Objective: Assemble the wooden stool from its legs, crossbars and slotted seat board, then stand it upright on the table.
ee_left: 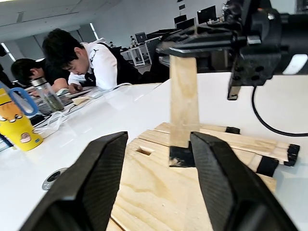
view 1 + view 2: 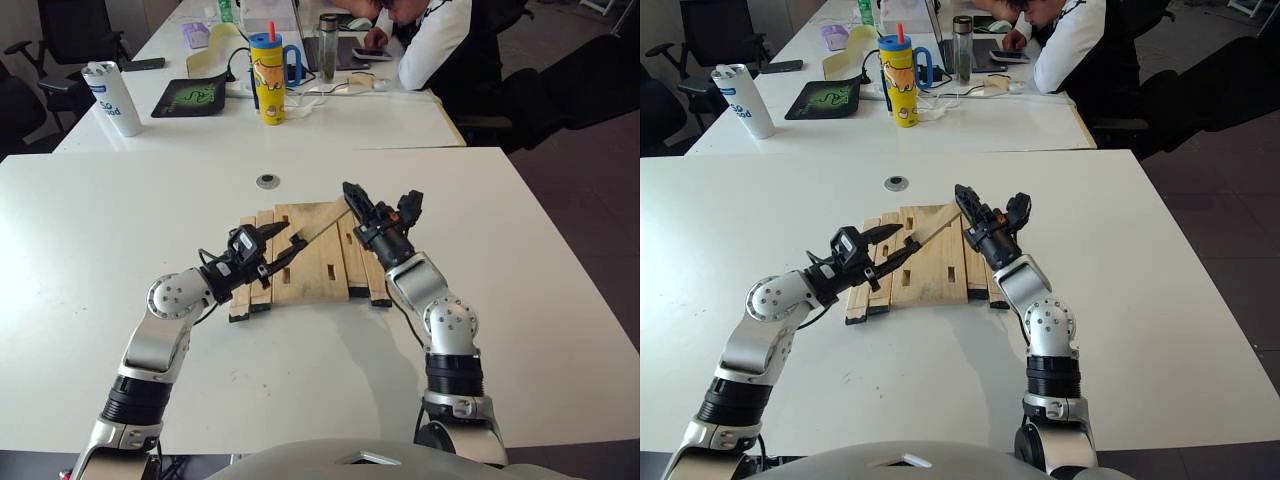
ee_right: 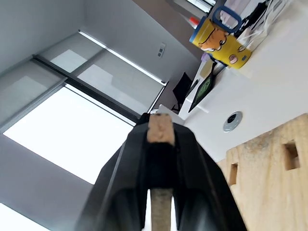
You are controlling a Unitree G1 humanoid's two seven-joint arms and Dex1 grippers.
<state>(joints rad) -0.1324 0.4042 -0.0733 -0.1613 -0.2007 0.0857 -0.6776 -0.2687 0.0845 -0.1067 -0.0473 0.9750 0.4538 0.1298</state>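
The slotted seat board (image 2: 318, 262) lies flat mid-table, with black-tipped wooden legs (image 2: 243, 298) along its left side and more (image 2: 372, 278) along its right. My right gripper (image 2: 352, 200) is shut on the top of a wooden leg (image 1: 184, 106), which slants down so that its black end (image 1: 182, 156) hangs in the air above the board. In the right wrist view the fingers (image 3: 126, 159) clamp that leg (image 3: 160, 129) on both sides. My left gripper (image 2: 290, 237) is open just left of the leg's lower end, its fingers (image 1: 103, 183) apart and holding nothing.
A metal grommet (image 2: 267, 181) sits in the table behind the board. A second table beyond carries a yellow mug (image 2: 267, 80), a white cup (image 2: 113, 98), a bottle (image 2: 328, 45) and a mouse pad (image 2: 192, 96). Bare tabletop (image 2: 90, 250) spreads on both sides.
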